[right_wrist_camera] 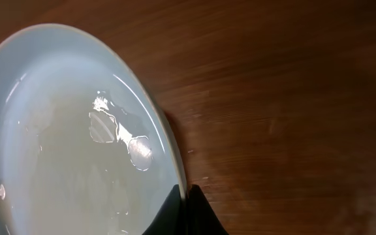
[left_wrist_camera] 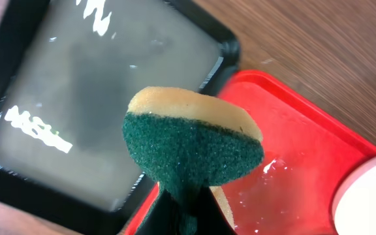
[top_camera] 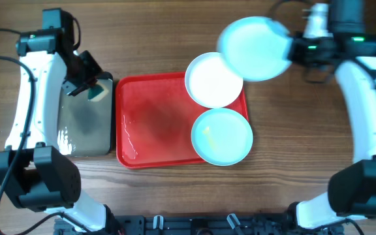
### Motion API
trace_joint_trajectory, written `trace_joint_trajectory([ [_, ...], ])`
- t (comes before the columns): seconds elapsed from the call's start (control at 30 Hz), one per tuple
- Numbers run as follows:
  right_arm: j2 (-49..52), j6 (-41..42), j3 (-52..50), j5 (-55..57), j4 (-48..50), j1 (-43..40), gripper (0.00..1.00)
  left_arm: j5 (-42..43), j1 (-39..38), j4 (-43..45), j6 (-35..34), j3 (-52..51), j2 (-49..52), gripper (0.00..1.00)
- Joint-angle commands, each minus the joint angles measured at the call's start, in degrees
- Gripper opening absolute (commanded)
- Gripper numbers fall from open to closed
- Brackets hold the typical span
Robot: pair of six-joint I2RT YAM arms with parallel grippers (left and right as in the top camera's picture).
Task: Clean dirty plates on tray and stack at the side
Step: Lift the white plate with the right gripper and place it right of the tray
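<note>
at the bench's (top_camera: pixel 162 39) far right, the right tool (top_camera: pixel 293 51) pinches a mint plate (top_camera: pixel 254 48) by its rim; the left tool (top_camera: pixel 89 85) grips a sponge (left_wrist_camera: pixel 191 147) over the black tray (top_camera: pixel 83 127).

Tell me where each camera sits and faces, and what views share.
Overhead: above the table, facing straight down on red tray, black tray, plates; both arms show.
Left wrist: on left arm, facing down past fingers holding sponge to both trays.
Right wrist: on right arm, facing along fingers to lifted plate and table.
Shared: overhead shows sponge and lifted plate too.
</note>
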Motion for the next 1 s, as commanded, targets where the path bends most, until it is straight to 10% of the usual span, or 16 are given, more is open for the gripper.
trace_joint_trajectory([
  [0.0,0.7,0.9,-3.2,2.3,-0.3,-9.6,0.04,-0.6,-3.2,1.3,0.9,-0.3,0.2,0.04],
  [0.43,0.7,6.6,-37.5,12.2,25.4,-15.5,0.05,-0.6,-7.6,3.7,0.9,-0.3,0.2,0.04],
  [0.53,0.6,5.2,-35.9,7.1,21.8,-15.5,0.40,-0.6,-7.6,3.7,0.9,-0.3,0.2,0.04],
  [0.97,-3.4,-4.3,-28.8,-6.6,3.7,7.6,0.44,-0.6,-7.6,3.6,0.9,-0.3,0.2,0.04],
])
